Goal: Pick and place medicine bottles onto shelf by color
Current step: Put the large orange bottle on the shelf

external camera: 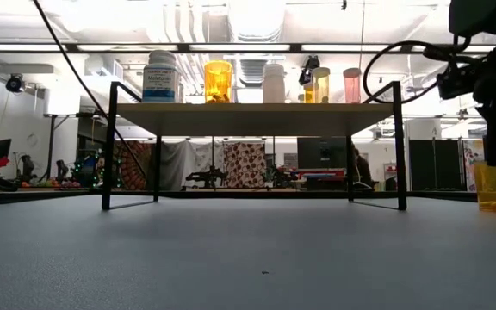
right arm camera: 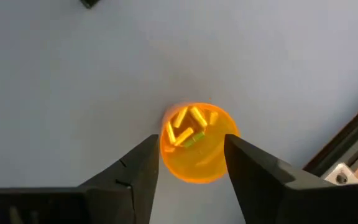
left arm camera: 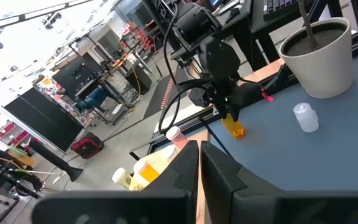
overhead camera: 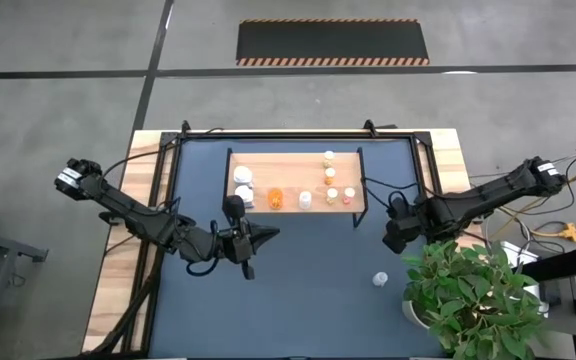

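The right hand [right arm camera: 190, 163] hangs over the dark blue bench [overhead camera: 298, 300] just off the shelf's [overhead camera: 268, 170] right end, at about three o'clock from it. It points straight down at an orange bottle [right arm camera: 197, 142] standing upright and uncapped, with small yellow pieces inside. Its two fingers [right arm camera: 135, 168] flank the bottle's mouth, and I cannot tell whether they touch the rim; the hand reads as spread around it, not yet pinching. From bench level the bottle [external camera: 495, 185] sits on the surface under that arm, so I judge it is not lifted. Coming from above probably suits a small bottle standing alone.

On the shelf, the bottles appear sorted for the colour rule: white ones [overhead camera: 242, 186] sit toward its nine o'clock end, with one orange bottle [overhead camera: 276, 198] beside them, and pale-capped amber ones [overhead camera: 332, 185] cluster toward three o'clock. That grouping suggests this orange bottle belongs among the amber ones, a short carry from here.

The left hand [overhead camera: 240, 240] waits at six o'clock of the shelf's left end, its fingers [left arm camera: 185, 171] pressed together and empty, kept back from the boards.

One clear bottle [overhead camera: 379, 279] still stands on the bench near the potted plant [overhead camera: 473, 300], at about five o'clock from the shelf. The leaves stop short of it, which could make that pick easier.
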`<state>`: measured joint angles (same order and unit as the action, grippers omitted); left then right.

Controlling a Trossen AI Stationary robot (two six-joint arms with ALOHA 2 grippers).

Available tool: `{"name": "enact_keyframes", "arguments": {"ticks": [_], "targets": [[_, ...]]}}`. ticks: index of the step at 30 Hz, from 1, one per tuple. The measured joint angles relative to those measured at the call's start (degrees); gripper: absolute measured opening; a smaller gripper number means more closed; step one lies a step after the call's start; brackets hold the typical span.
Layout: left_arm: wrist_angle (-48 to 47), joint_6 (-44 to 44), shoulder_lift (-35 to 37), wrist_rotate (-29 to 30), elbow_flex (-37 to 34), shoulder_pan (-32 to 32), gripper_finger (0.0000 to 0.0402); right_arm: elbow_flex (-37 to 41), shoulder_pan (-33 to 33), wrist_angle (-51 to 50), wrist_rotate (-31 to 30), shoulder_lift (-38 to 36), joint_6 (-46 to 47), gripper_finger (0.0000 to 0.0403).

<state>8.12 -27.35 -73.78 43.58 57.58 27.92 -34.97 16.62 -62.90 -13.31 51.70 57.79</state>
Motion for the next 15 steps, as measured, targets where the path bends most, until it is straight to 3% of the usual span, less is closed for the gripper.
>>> {"name": "enact_keyframes", "arguments": {"ticks": [7,15], "targets": [[0.0,0.0,0.0,0.0,0.0,0.0,0.0000,1.5,0.0,4.9,-0.3,0.1,-2.3,0.0127],[0.5,0.2,0.0,0.0,0.0,0.0,0.0000,3.5,0.0,7.0,-0.2,0.2,-2.1,0.0030]]}}
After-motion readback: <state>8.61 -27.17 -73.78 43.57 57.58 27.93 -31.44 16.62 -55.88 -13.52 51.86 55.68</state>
